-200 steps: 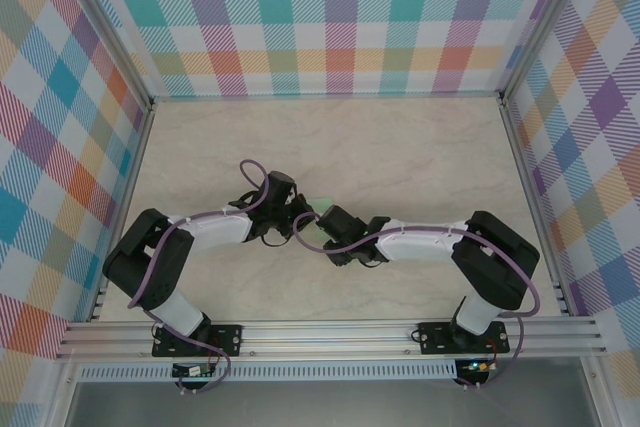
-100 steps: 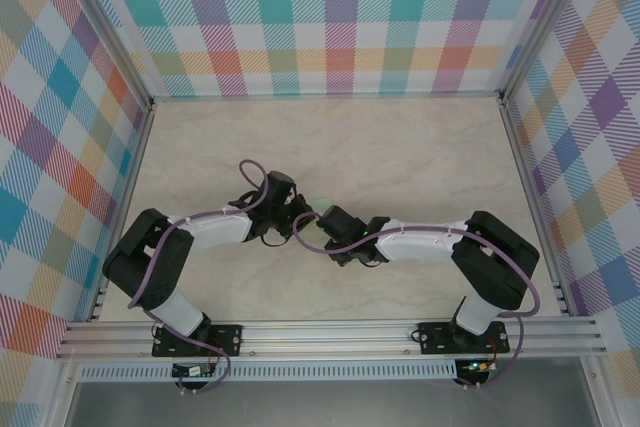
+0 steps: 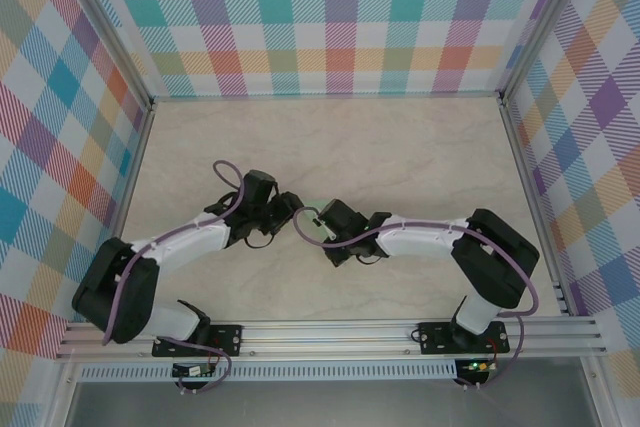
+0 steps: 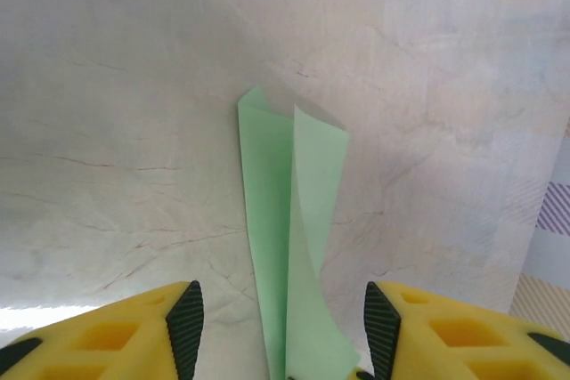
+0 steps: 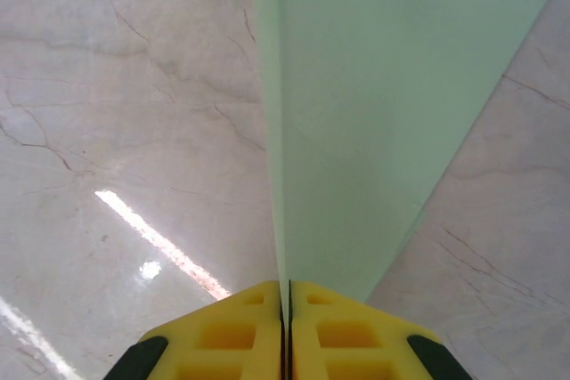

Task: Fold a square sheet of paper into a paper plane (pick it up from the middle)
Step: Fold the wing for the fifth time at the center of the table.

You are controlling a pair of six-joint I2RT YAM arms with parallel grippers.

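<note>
Since a second ago the left arm [image 3: 180,242] has swung its elbow down and out toward the near left corner. The left gripper [image 4: 283,331] has let go and drawn back a little to the left, while the right arm [image 3: 430,237] has hardly shifted. The marbled table [image 3: 400,137] is walled by checked panels [image 3: 330,17]. Both arms reach inward and meet near the table's middle, a little toward the near edge. The left gripper's jaws stand apart, with one yellow finger [image 4: 116,335] on each side of the paper plane [image 4: 289,220] (whether the right-hand finger brushes the paper's lower edge cannot be told). The right gripper [image 5: 287,309] is closed tight on the paper plane, pinching it along a folded edge. The paper plane is light green and narrow. It sits between the two grippers, and in the left wrist view its two folded layers part slightly at the far end.
</note>
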